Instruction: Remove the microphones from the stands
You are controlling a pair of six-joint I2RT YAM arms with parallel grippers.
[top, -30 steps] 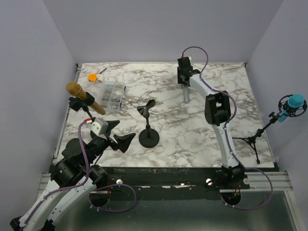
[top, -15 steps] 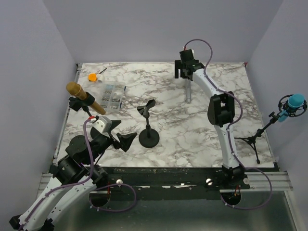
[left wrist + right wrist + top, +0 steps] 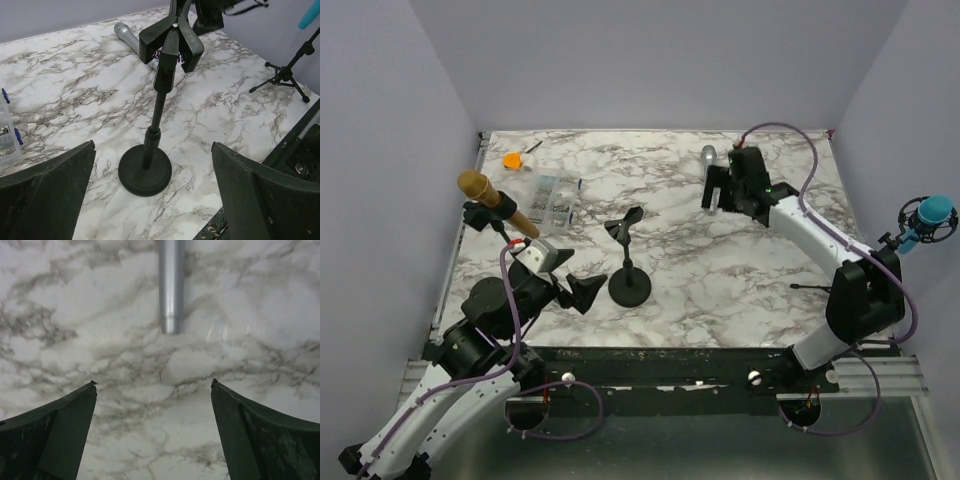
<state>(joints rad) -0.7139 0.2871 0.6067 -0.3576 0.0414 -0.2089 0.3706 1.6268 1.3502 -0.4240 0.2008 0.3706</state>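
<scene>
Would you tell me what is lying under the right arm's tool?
A silver microphone lies on the marble table below the open right tool. The wrist view shows its handle end; from above its head shows, and part of its handle between the tool's fingers.

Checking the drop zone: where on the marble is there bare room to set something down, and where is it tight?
Bare: the wide stretch between the stand base and the right arm, and the far strip between the parts box and the silver microphone. Crowded: the left side, with box, gold microphone and left claw.
</scene>
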